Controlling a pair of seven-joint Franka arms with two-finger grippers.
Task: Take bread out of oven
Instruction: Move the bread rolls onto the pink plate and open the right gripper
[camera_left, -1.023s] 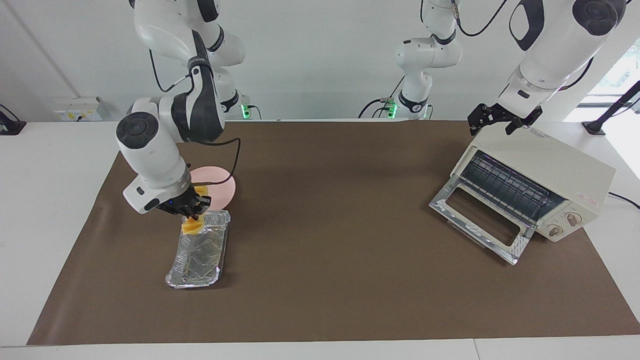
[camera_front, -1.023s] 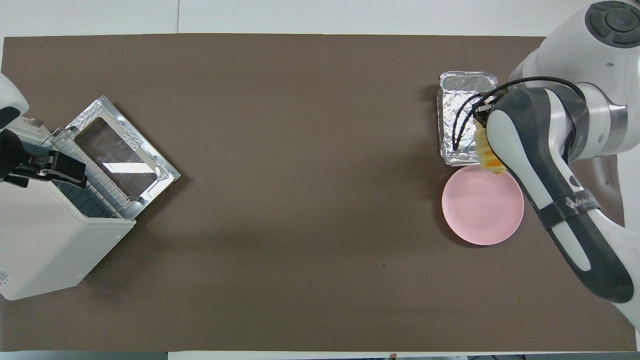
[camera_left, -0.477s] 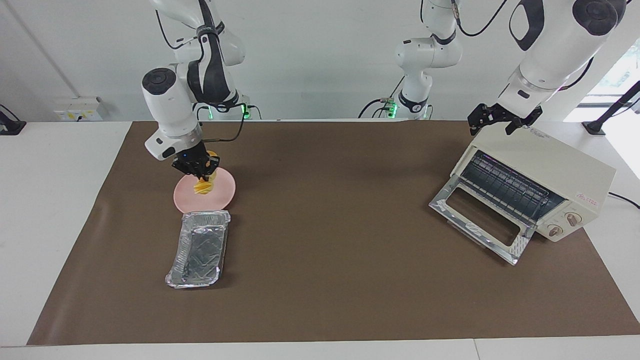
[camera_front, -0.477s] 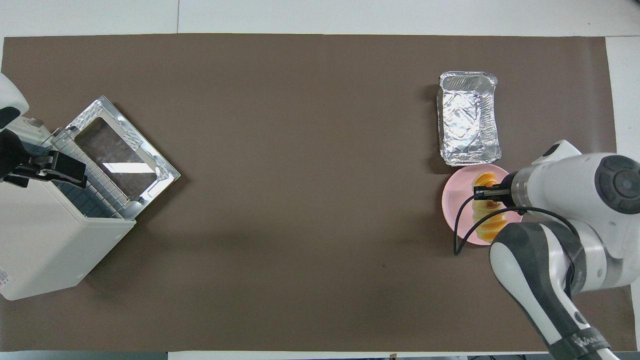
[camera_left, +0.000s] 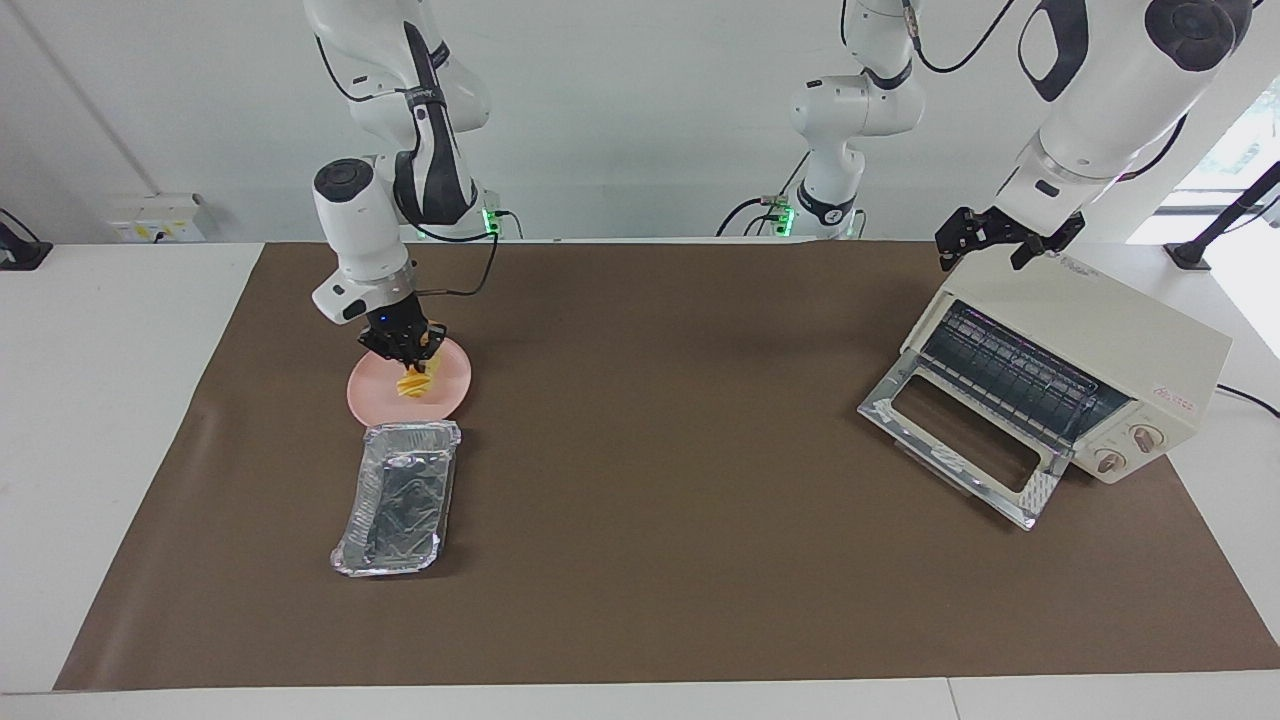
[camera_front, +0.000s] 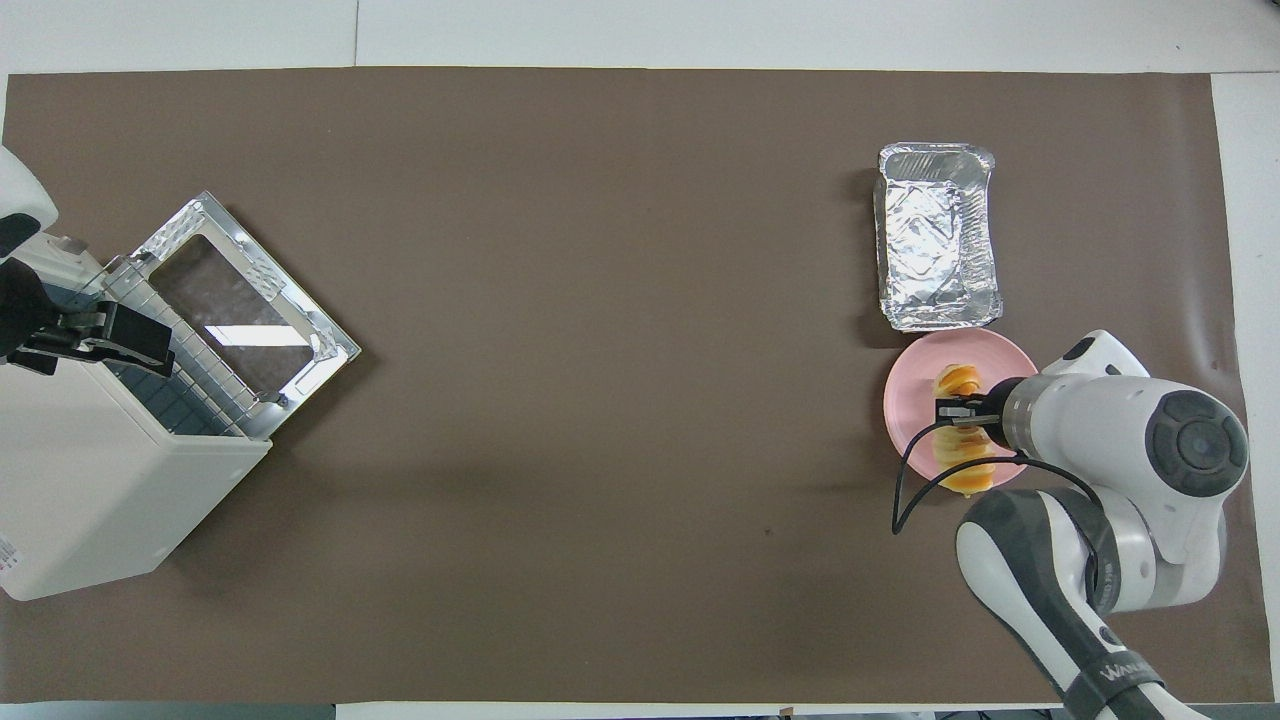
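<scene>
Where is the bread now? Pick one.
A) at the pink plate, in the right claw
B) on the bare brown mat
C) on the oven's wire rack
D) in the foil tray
A: the bread sits at the pink plate with the right claw closed on it.

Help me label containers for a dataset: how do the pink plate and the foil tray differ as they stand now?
Shape and look: the pink plate is round, flat and matte; the foil tray is rectangular, walled, crinkled silver.
Contents: the plate carries the bread, with the right gripper on it; the tray shows nothing inside.
Place: the plate lies nearer the robots, the tray just beside it, farther out.
Both rest on the brown mat at the right arm's end.
</scene>
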